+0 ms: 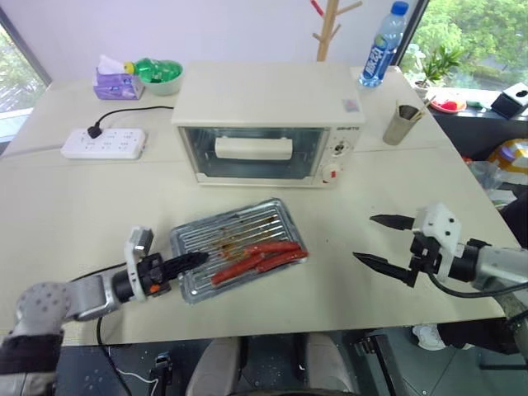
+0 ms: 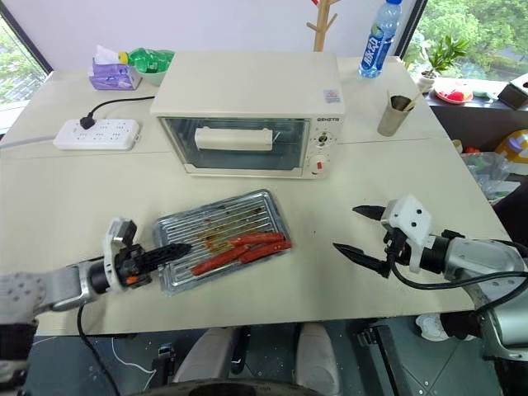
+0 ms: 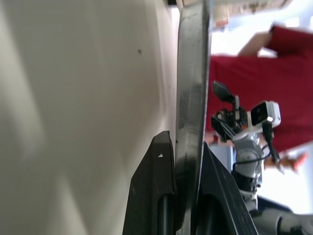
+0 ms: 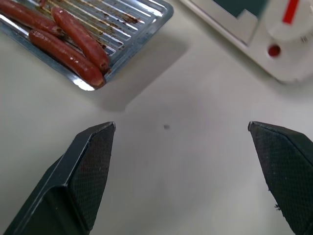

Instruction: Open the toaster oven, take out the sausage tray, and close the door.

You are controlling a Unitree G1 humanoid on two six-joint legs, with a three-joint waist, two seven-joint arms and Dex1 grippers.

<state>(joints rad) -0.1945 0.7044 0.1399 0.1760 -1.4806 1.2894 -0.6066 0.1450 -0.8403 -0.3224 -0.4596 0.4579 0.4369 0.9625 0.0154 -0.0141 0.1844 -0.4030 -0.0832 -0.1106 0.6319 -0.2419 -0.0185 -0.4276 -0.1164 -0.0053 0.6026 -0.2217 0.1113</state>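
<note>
Left tool (image 1: 191,261) pinches the tray (image 1: 239,246) rim at nine o'clock; release gently. Right tool (image 1: 386,241) is spread, empty; door (image 1: 250,152) looks closed.

eyes: high, looking down | wrists: close, low over table (image 1: 74,214) | shared: sausage tray (image 1: 239,224)

Cream-white toaster oven (image 1: 268,124) sits upright on the counter (image 1: 74,214), its glass door (image 1: 252,154) shut with the white bar handle across the window. Silver ribbed sausage tray (image 1: 239,246) is held just above the counter just in front of it, angled, with several red sausages (image 1: 260,259) bunched at its near-right end.
</note>
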